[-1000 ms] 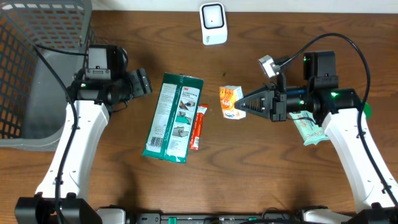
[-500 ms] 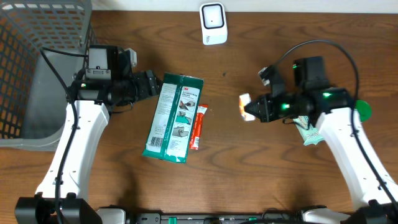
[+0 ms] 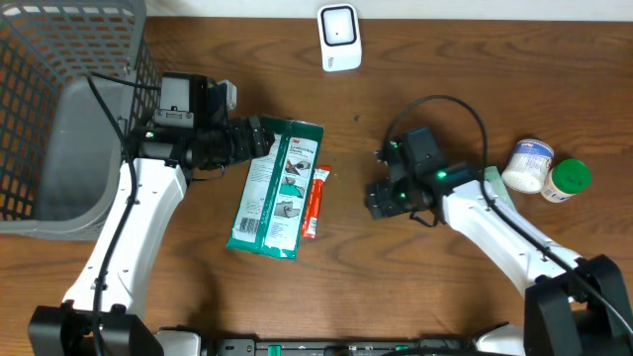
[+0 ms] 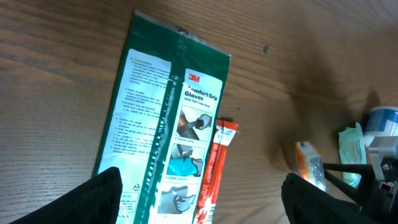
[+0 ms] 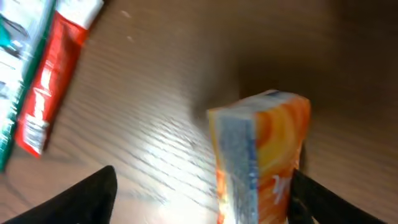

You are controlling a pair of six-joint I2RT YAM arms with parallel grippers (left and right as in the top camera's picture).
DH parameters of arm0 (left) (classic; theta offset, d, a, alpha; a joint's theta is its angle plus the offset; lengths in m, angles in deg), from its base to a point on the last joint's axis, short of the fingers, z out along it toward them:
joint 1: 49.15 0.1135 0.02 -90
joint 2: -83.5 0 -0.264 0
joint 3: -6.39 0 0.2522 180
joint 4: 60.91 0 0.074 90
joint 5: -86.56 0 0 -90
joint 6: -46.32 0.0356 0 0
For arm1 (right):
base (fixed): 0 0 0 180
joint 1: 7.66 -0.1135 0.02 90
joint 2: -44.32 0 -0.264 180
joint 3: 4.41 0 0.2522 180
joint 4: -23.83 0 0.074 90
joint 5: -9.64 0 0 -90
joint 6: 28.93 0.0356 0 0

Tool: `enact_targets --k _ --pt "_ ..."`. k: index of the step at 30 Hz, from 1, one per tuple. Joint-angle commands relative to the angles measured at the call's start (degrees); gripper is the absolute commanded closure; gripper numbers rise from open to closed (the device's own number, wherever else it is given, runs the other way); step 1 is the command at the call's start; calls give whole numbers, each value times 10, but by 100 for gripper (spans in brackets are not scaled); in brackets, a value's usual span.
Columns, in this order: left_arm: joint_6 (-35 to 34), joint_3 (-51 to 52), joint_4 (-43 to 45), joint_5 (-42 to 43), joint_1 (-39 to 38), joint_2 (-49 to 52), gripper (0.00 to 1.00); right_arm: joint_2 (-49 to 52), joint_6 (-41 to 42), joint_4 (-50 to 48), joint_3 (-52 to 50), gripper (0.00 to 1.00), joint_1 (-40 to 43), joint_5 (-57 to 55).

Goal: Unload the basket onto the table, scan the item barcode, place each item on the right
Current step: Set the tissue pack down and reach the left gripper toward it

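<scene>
Swinging in from three o'clock, the right gripper (image 5: 202, 180) has let go. Its fingers now stand spread around the one orange packet (image 5: 261, 155), which is upright on the table (image 3: 554, 59) just right of centre. The left gripper (image 4: 202, 186), also spread, has crept over the single 3M glove pack (image 4: 168, 118), with one red stick sachet (image 4: 214, 168) at its three o'clock. Two containers sit at three o'clock: one white container (image 3: 526, 165) and one green-lidded container (image 3: 568, 180). One scanner (image 3: 338, 38) sits at twelve and one plastic basket (image 3: 40, 59) at ten.

A dark brown wood-grain counter (image 3: 376, 287) fills the scene, its grain running left to right. A pale strip (image 3: 495, 8) borders its far edge, and a grey plastic basket (image 3: 40, 59) sits at the far left corner. Soft light leaves a dull sheen on the wood.
</scene>
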State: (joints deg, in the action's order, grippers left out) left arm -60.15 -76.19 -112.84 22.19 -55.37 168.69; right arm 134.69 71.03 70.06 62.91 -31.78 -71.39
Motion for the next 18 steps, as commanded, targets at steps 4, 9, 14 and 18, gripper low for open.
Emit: enact_targets --k 4,9,14,18 --pt "3 7 0 7 -7 7 17 -17 36 -1 35 4 36 71" --pt "4 7 -2 7 -21 7 17 -18 26 11 37 33 63 76" --pt "3 7 6 3 -33 7 17 -18 24 16 32 99 52 72" --pt "4 7 7 3 -42 7 17 -18 24 19 30 91 46 58"
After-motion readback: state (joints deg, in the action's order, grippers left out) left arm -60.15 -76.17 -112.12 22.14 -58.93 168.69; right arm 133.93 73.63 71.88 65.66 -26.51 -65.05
